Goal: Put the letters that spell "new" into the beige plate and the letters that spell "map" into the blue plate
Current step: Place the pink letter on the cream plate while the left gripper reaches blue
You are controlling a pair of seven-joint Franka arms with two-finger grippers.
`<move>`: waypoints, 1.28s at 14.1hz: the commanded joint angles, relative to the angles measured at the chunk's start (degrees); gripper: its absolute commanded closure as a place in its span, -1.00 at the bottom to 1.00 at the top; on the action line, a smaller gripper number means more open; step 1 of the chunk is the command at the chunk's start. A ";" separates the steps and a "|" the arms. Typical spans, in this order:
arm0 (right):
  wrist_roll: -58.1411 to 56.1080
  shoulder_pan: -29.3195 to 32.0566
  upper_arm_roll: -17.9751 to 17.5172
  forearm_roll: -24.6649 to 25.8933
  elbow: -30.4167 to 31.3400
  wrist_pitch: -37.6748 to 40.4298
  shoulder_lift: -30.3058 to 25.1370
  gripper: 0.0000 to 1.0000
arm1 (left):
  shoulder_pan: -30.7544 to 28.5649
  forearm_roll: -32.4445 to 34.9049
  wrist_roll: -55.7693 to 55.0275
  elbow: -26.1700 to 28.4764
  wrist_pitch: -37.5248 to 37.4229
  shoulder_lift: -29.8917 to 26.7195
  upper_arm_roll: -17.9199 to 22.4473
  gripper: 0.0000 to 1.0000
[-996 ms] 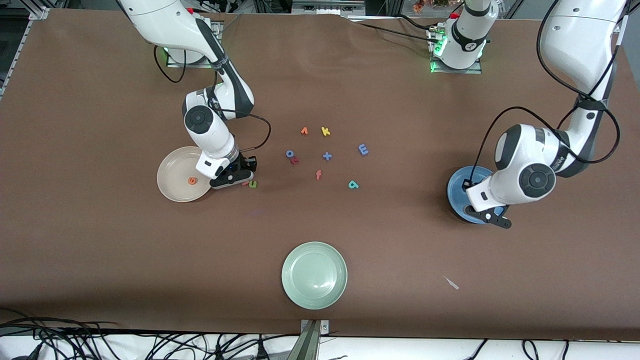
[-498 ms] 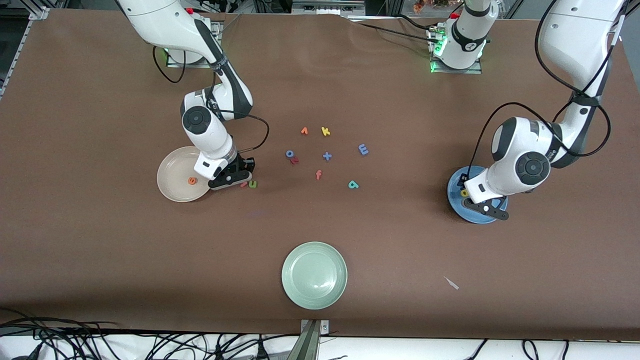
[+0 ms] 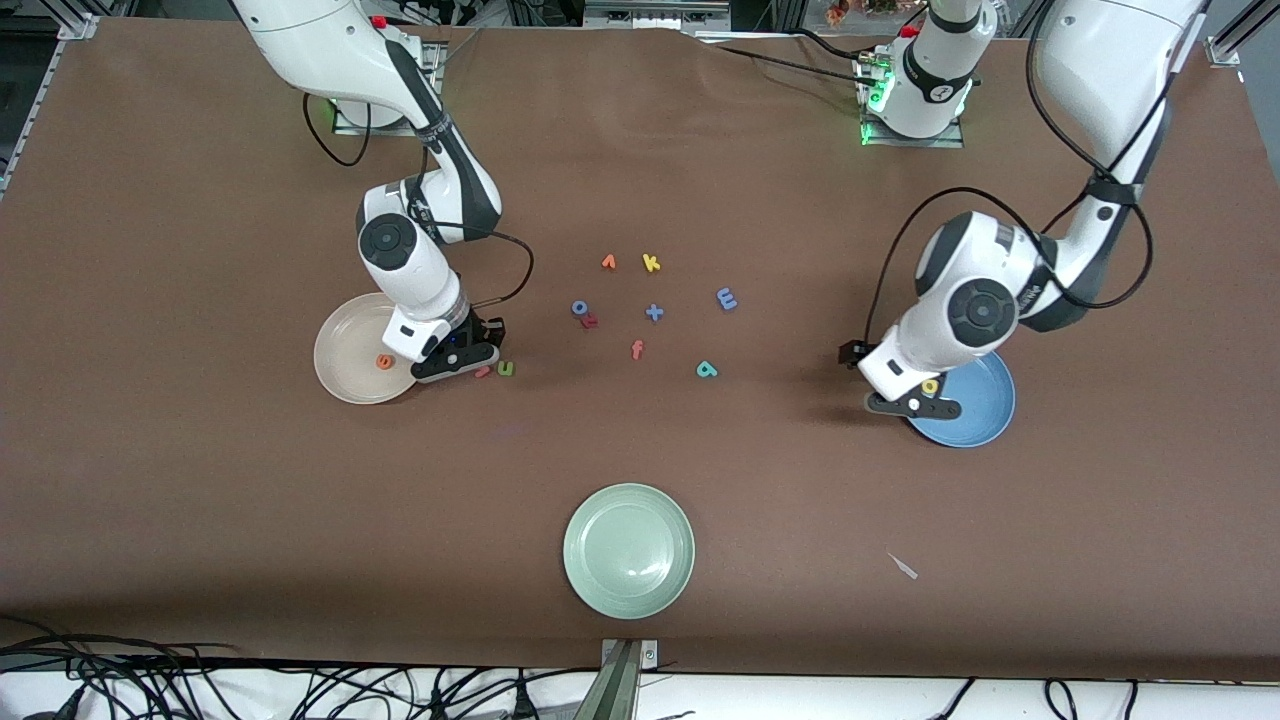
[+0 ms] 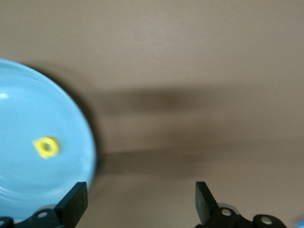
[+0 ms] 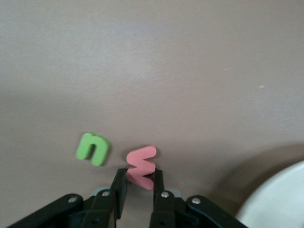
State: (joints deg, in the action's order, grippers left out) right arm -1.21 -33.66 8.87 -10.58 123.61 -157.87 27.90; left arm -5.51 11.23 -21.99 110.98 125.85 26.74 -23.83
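1. Fingers of the right gripper are pinched shut on the dull red w, low at the table just beside the beige plate, on the side toward the loose letters.
2. Inside that beige plate lies the orange e, toward the rim closest to the right gripper.
3. Green n sits flat on the table right beside the w, apart from it; in the right wrist view its two legs point toward the gripper.
4. Brown paper covers the whole table; cables trail along the edge nearest the front camera.
5. Mid-table, a loose cluster: yellow k, blue o, orange-red f, all untouched.
6. Pale green plate sits nearest the front camera, nothing in it.
7. Blue m lies with its long axis running toward the robots' bases; teal p lies nearer the camera than it.
8. Left gripper hangs over the blue plate's rim, on the side toward the letters, its fingers spread wide with nothing between them.
9. Blue plate holds the yellow a on its floor, near that rim.
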 commanded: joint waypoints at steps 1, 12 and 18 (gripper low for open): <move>-5.02 0.61 2.20 -0.93 -0.29 4.22 -2.76 0.66 | -0.29 -0.68 -9.95 1.25 -0.51 -0.46 -4.45 -1.00; -22.00 0.61 16.62 -1.20 6.80 16.65 -11.02 0.59 | 9.10 0.20 -42.68 8.46 12.05 0.24 -8.78 -1.00; -18.59 0.35 14.88 -1.28 7.35 16.63 -13.58 -0.34 | 12.19 4.40 -48.30 8.20 15.74 4.89 -8.51 -0.98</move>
State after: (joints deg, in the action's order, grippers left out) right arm -21.38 -32.77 25.13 -10.70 129.65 -140.91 16.77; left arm 6.37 11.97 -67.09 119.62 139.97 29.85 -32.67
